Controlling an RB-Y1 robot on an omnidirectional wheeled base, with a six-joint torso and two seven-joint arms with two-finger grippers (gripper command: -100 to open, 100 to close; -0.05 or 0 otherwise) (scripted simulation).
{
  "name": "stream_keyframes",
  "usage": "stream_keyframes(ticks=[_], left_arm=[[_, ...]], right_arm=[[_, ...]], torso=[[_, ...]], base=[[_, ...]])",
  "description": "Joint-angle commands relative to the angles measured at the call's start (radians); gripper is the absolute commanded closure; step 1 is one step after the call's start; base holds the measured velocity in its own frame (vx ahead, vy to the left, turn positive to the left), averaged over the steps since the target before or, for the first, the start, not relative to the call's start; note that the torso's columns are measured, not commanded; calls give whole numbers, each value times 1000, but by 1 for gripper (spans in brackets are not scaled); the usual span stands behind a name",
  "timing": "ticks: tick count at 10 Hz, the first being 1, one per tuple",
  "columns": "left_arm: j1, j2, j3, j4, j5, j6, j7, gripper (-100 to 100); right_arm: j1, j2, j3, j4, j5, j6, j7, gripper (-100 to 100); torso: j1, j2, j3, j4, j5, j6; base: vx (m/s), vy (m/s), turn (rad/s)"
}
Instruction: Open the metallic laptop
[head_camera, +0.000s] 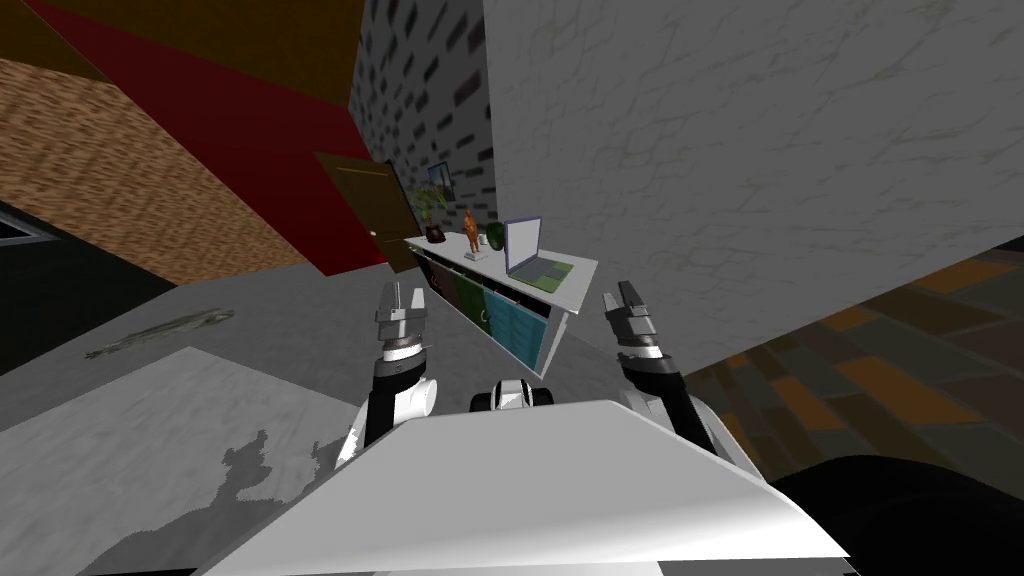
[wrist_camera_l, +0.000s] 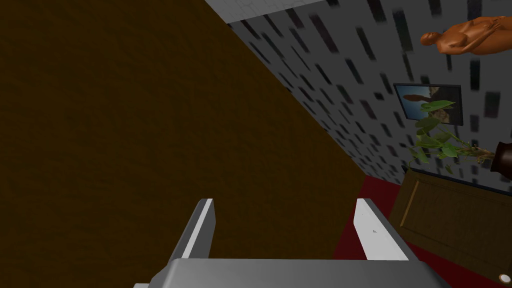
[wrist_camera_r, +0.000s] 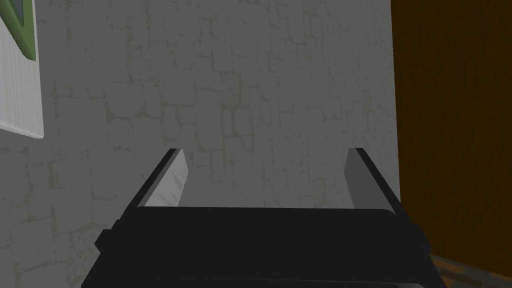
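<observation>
The laptop (head_camera: 528, 255) stands on a light grey cabinet (head_camera: 575, 290) against the wall ahead, its lid raised upright with a pale screen in a dark bluish frame over a grey-green base. My left gripper (head_camera: 402, 300) hangs open short of the cabinet's left end, nothing between its fingers (wrist_camera_l: 202, 227). My right gripper (head_camera: 628, 298) is open too, just right of the cabinet's near corner and apart from the laptop; its fingers (wrist_camera_r: 170, 180) point at the grey wall with nothing between them.
On the cabinet behind the laptop stand an orange figurine (head_camera: 469, 232), a green round object (head_camera: 495, 235) and a potted plant (head_camera: 431, 208). A brown door (head_camera: 372, 205) lies beyond the cabinet's far end. The cabinet front holds coloured panels (head_camera: 510, 325). Grey floor spreads to the left.
</observation>
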Motion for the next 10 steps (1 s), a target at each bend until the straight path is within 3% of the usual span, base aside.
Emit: stream_keyframes(ticks=[1,2,3,4,6,7,8,9,10], left_arm=[[0,0,0,0,0,0,0,0],[0,0,0,0,0,0,0,0],[0,0,0,0,0,0,0,0],[0,0,0,0,0,0,0,0],[0,0,0,0,0,0,0,0],[0,0,0,0,0,0,0,0],[0,0,0,0,0,0,0,0],[0,0,0,0,0,0,0,0],[0,0,0,0,0,0,0,0]], right_arm=[[80,-33,-78,3,22,80,52,-100],[81,-33,-89,3,22,88,52,-100],[117,-47,-118,0,31,115,73,-100],[117,-47,-127,0,31,126,73,-100],[184,-73,-193,-7,47,203,119,-100],[193,-73,-204,-7,47,205,119,-100],[230,-87,-237,-10,55,243,142,-100],[231,-87,-244,-10,55,244,142,-100],[270,-101,-285,-13,61,283,166,-100]], torso=[[2,-1,-1,0,1,0],[5,-3,-2,-1,1,0],[1,-3,-2,-1,1,0],[1,-2,-2,-1,0,0],[3,-1,-1,0,1,0],[8,-5,-2,-1,2,0],[4,-3,-2,-1,2,0],[3,-2,-1,0,1,0],[-1,-1,-1,0,0,0]], base=[[62,184,-74],[56,134,-20],[46,118,-39],[34,92,-26],[66,158,-49],[74,173,-26],[48,171,-20],[44,110,-26],[57,119,-19]])
